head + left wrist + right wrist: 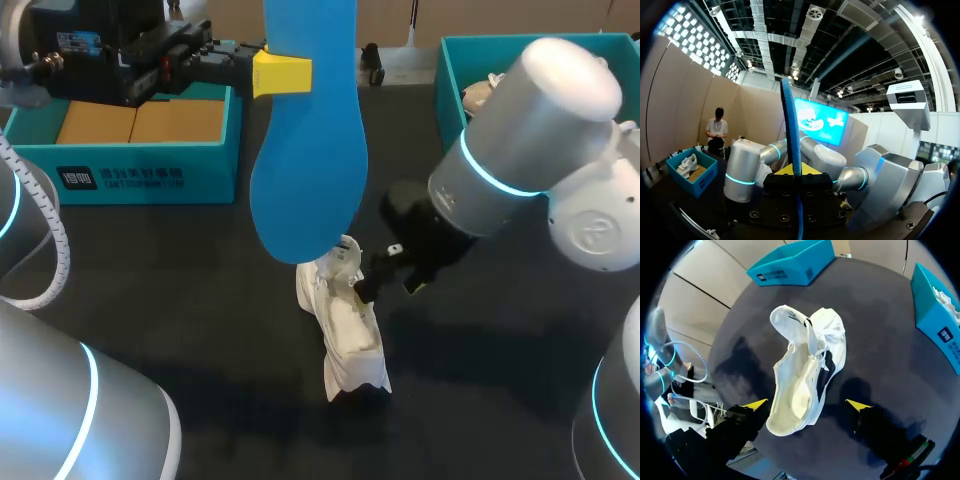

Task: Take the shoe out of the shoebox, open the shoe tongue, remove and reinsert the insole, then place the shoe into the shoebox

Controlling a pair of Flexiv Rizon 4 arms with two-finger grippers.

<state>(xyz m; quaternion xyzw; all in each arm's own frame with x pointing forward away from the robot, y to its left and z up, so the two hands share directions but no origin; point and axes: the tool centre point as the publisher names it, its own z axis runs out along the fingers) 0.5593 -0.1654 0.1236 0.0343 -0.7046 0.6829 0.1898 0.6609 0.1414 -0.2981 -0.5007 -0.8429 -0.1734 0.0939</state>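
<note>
**Between the left tool's yellow tips: the insole, lifted clear of the shoe**

Between the fingers of the left tool (281,73) the blue insole (305,150) is clamped by one long edge and hangs on edge, its lower end just above the white shoe (345,320). In the left wrist view the insole (790,130) is seen edge-on, rising straight out of the left tool (799,172).

The shoe (807,370) lies on the dark desk (150,260), its opening turned up. The right tool (806,405) is spread wide, its tips either side of the shoe's near end, and no contact can be made out. An open teal shoebox (150,180) stands beyond the left tool.

The insole is judged light, thin and bendy, so a grip nearer its middle should limit flopping. The shoe looks soft and light and is likely to slide unless it is pinched across the sole or heel collar.
</note>
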